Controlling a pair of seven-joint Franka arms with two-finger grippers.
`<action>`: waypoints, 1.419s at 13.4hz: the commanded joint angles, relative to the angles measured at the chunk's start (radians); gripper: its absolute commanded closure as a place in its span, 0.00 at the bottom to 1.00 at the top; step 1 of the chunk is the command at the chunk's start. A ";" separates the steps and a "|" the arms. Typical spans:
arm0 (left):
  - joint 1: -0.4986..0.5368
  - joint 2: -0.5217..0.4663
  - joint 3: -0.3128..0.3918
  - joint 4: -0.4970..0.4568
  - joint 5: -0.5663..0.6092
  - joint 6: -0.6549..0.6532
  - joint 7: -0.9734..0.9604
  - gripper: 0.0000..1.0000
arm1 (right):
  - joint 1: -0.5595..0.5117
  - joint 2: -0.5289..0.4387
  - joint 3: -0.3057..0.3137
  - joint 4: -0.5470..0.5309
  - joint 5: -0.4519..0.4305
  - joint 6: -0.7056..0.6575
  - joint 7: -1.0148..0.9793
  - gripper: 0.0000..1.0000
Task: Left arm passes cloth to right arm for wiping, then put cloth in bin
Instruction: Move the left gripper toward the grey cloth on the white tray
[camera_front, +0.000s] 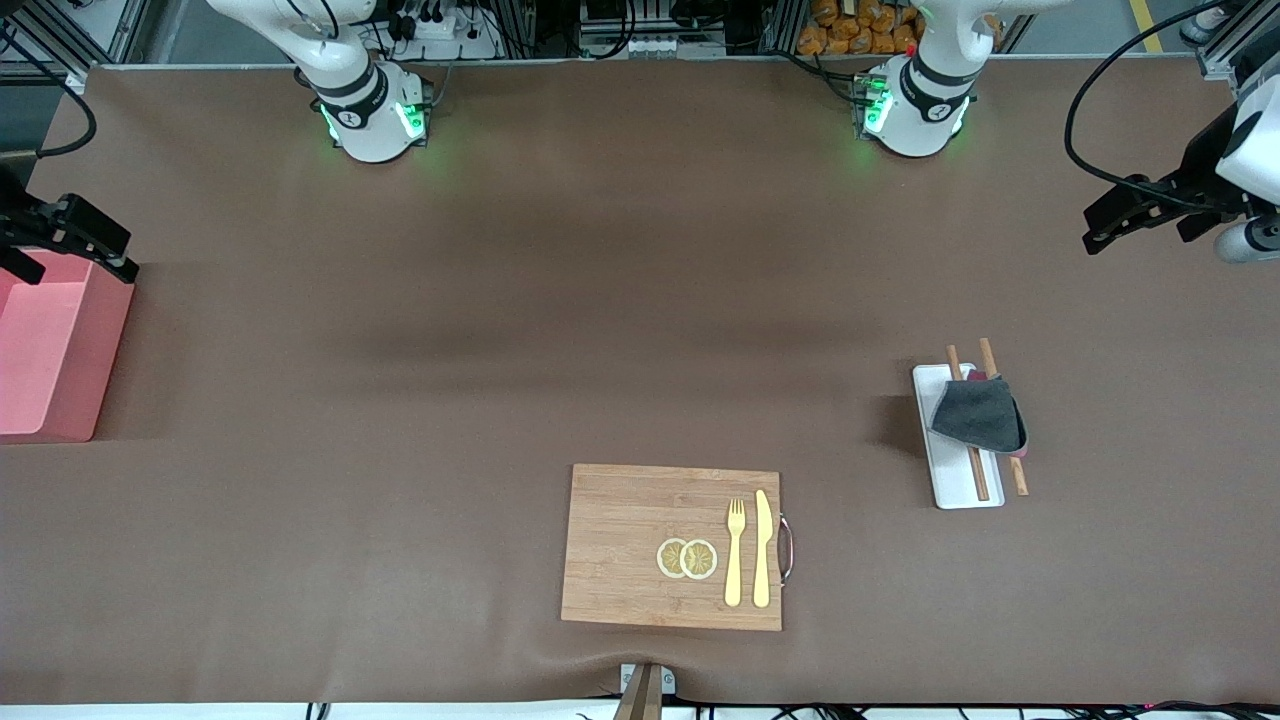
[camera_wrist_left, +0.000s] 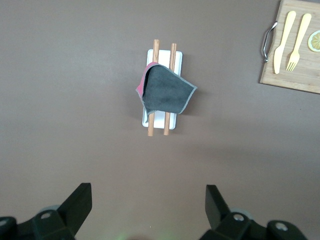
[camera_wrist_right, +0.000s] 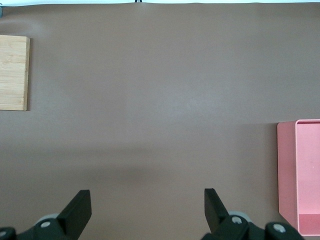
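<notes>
The cloth (camera_front: 980, 414), dark grey with a magenta-red edge, lies draped over two wooden chopsticks (camera_front: 977, 475) on a white tray (camera_front: 950, 480) toward the left arm's end of the table. It also shows in the left wrist view (camera_wrist_left: 166, 90). My left gripper (camera_front: 1100, 232) is open and empty, up in the air at that end, apart from the cloth; its fingers (camera_wrist_left: 77, 205) show spread wide. The pink bin (camera_front: 45, 355) stands at the right arm's end and shows in the right wrist view (camera_wrist_right: 300, 175). My right gripper (camera_front: 95, 245) hangs open and empty over the bin's edge.
A wooden board (camera_front: 672, 546) lies near the table's front edge, with a handle, two lemon slices (camera_front: 687, 558), a yellow fork (camera_front: 735, 550) and a yellow knife (camera_front: 762, 545). The table is covered in brown matting.
</notes>
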 joint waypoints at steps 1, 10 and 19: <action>-0.013 -0.022 0.012 -0.006 0.026 -0.002 0.005 0.00 | 0.004 0.001 -0.003 0.005 -0.007 -0.008 0.010 0.00; 0.017 0.186 0.012 0.011 0.028 0.128 0.010 0.00 | -0.005 0.003 -0.006 0.005 -0.007 -0.008 0.008 0.00; 0.053 0.354 0.010 -0.177 0.025 0.445 -0.025 0.00 | -0.004 0.005 -0.008 0.004 -0.008 -0.008 0.007 0.00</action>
